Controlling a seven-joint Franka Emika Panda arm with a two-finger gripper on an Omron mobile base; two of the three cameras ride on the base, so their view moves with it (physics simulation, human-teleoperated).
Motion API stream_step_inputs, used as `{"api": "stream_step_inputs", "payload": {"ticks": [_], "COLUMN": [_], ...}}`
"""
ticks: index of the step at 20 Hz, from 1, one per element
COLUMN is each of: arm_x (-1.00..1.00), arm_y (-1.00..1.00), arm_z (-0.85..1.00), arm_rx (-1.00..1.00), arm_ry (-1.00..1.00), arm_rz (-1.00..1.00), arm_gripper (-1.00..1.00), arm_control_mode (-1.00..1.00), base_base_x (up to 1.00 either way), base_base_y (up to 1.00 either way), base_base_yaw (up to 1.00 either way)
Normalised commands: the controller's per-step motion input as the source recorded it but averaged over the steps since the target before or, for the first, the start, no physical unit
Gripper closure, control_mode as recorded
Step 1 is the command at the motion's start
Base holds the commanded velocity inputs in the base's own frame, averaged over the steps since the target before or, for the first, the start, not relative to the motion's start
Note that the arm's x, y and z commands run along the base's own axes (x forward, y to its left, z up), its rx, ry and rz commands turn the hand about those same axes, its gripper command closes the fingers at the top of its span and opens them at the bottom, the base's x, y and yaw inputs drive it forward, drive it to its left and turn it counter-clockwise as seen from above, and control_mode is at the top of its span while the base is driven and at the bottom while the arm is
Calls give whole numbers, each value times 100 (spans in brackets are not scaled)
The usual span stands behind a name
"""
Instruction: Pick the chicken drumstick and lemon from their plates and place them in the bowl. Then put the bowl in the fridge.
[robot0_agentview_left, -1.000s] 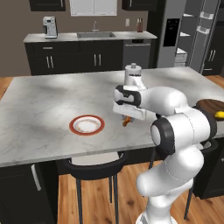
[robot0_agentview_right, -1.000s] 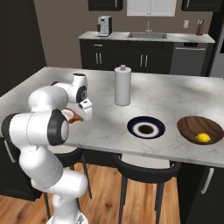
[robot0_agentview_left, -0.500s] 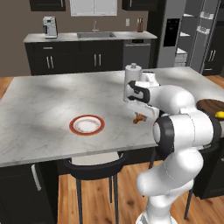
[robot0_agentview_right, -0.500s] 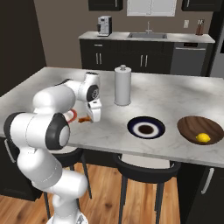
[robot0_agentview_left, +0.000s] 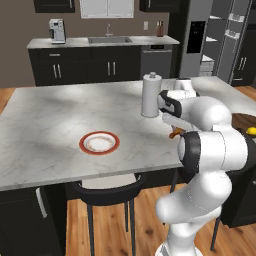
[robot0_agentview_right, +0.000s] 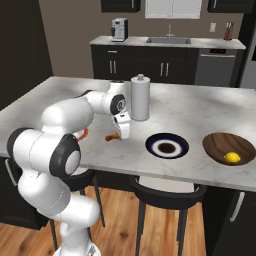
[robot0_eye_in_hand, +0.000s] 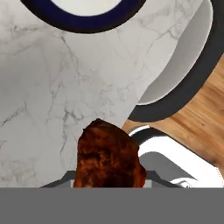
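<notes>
The hand (robot0_agentview_right: 121, 131) hangs just above the marble worktop (robot0_agentview_right: 190, 107), pinching the chicken drumstick (robot0_eye_in_hand: 109, 157), whose browned meat juts out from between the fingers in the hand view and shows as an orange-brown bit beside the hand in the right base view (robot0_agentview_right: 113, 136). The hand sits just in front of the white paper towel roll (robot0_agentview_right: 140, 98) and to the left of the navy-rimmed bowl (robot0_agentview_right: 167, 146), whose rim also shows at the top of the hand view. Further right on the worktop stands the wooden plate (robot0_agentview_right: 231, 147) with the lemon (robot0_agentview_right: 232, 158) lying on it. The orange-rimmed plate (robot0_agentview_left: 100, 143) lies well apart on the other side of the arm, nothing on it.
</notes>
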Motion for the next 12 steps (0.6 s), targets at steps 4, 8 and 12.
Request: {"api": "stream_step_inputs", "payload": {"ticks": [4, 8, 12], "arm_x": [-13, -9, -4], "arm_y": [-75, -75, -75], "arm_z": [2, 4, 6], "arm_rx": [-3, 0, 0], "arm_ry": [0, 0, 0], "arm_rz": [-6, -6, -11], "arm_gripper": [100, 100, 100], "arm_control_mode": [-100, -100, -100], "base_base_x": [0, 0, 0], "base_base_y": [0, 0, 0], "base_base_yaw": [0, 0, 0]}}
